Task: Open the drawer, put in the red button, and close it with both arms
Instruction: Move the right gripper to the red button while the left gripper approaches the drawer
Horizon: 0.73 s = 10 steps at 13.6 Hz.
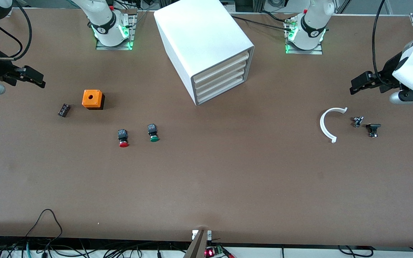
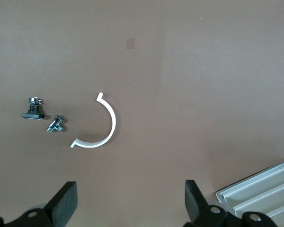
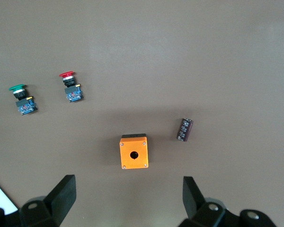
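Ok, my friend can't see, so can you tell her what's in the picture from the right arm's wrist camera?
The open right gripper hangs over a brown table, holding nothing. Below it sits an orange box with a round hole on top and a small dark cylinder beside it. The red button and a green button lie side by side.

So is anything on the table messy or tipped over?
Nothing is spilled or broken. The red button and green button both lie on their sides, caps toward the front camera. The white cabinet sits turned at an angle, all four drawers shut. Both grippers, left and right, hang open.
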{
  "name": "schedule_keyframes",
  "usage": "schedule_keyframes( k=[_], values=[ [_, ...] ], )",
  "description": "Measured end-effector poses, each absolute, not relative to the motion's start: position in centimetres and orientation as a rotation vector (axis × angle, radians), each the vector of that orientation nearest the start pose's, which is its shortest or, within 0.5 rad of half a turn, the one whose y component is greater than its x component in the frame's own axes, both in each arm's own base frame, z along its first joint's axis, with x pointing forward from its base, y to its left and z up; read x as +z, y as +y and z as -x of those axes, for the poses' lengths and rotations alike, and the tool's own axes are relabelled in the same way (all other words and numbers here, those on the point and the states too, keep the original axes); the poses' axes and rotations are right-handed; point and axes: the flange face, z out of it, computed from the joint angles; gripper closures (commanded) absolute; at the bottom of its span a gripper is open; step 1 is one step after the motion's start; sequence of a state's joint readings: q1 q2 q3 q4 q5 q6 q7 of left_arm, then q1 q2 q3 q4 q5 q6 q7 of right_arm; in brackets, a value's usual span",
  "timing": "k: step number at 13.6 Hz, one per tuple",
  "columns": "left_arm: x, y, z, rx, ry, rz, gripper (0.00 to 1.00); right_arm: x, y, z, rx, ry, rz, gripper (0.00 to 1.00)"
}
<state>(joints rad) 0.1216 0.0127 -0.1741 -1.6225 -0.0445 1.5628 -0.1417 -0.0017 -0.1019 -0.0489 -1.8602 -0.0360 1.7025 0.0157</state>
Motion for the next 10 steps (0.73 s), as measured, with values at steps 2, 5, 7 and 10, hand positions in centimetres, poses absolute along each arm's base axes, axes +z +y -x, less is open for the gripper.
schedule_keyframes(
  k=[2, 5, 7, 10],
  values=[
    [59.23, -3.36, -55.34, 0.129, -0.142, 3.175, 0.0, 55.29, -3.09, -52.38, 0.09, 0.095, 3.168, 0.0],
    [59.19, -3.37, -55.29, 0.137, -0.142, 3.174, 0.0, 55.2, -3.09, -52.39, 0.093, 0.095, 3.168, 0.0],
    [59.19, -3.37, -55.29, 0.137, -0.142, 3.174, 0.0, 55.17, -3.11, -52.39, 0.094, 0.096, 3.168, 0.0],
    [59.25, -3.38, -55.29, 0.135, -0.141, 3.174, 0.0, 55.12, -3.23, -52.42, 0.093, 0.1, 3.166, 0.0]
  ],
)
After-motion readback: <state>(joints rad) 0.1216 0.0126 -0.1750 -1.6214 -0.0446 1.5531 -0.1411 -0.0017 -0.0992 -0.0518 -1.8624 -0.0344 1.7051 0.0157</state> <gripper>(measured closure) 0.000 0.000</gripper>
